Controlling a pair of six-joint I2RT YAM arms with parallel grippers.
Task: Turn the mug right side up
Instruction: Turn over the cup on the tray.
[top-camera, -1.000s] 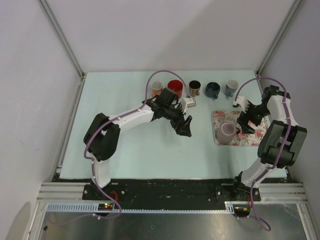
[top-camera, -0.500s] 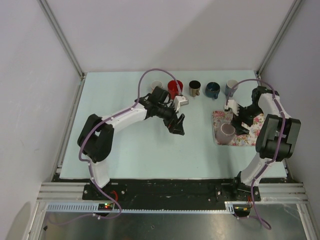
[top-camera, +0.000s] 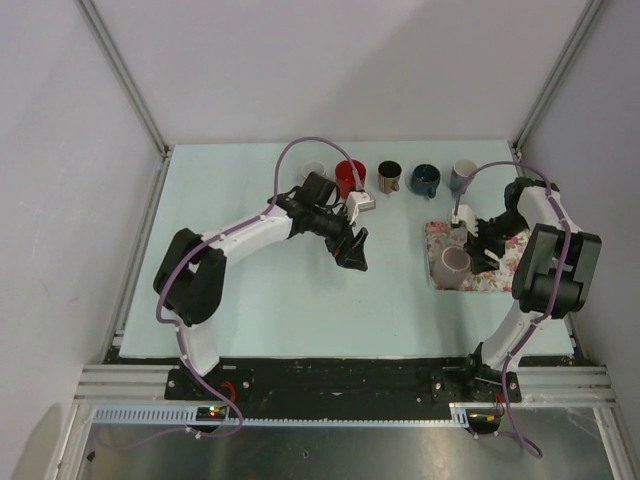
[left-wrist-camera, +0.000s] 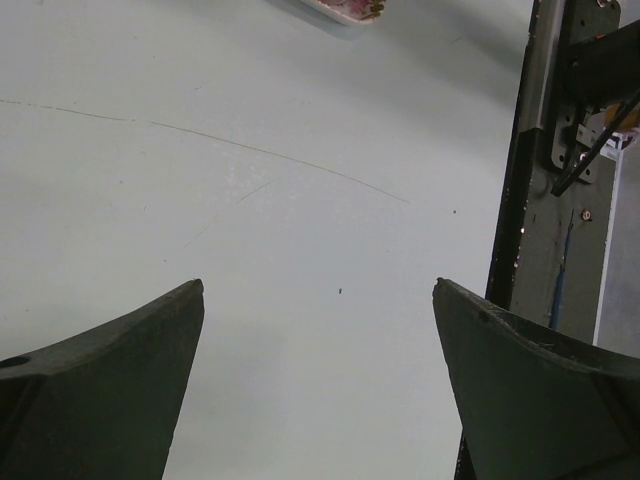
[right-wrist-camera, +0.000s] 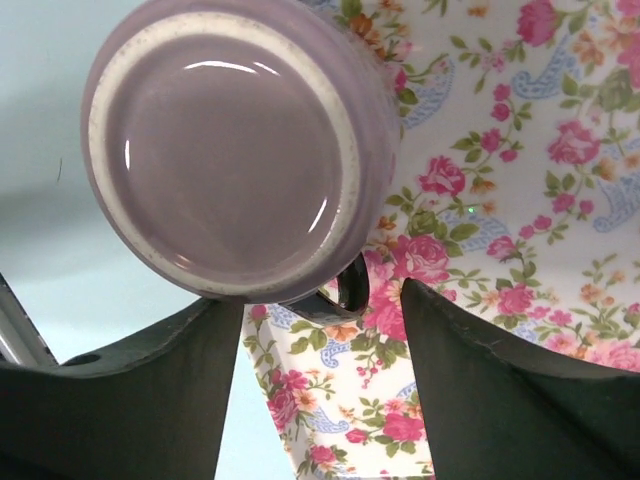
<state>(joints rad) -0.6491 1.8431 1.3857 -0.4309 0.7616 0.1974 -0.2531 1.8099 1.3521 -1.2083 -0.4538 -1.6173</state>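
Note:
A lilac mug (top-camera: 456, 263) stands upside down on the floral tray (top-camera: 502, 276), its glazed base (right-wrist-camera: 230, 150) facing up in the right wrist view. Its dark handle (right-wrist-camera: 347, 291) points toward my right gripper (right-wrist-camera: 322, 300). The jaws stand on either side of the handle, with a gap showing on each side. From above, the right gripper (top-camera: 478, 250) sits just right of the mug, low over the tray (right-wrist-camera: 520, 200). My left gripper (top-camera: 355, 250) hangs open over bare table near the middle, with nothing between its fingers (left-wrist-camera: 120, 350).
Several upright mugs line the back of the table: pale (top-camera: 313, 171), red (top-camera: 350, 172), brown (top-camera: 389, 177), dark blue (top-camera: 425, 179) and grey-blue (top-camera: 462, 174). The table's black front rail (left-wrist-camera: 520, 200) shows in the left wrist view.
My right gripper has come in toward the mug and its jaws have narrowed around the handle. The left arm drew back to the left, then stayed still.

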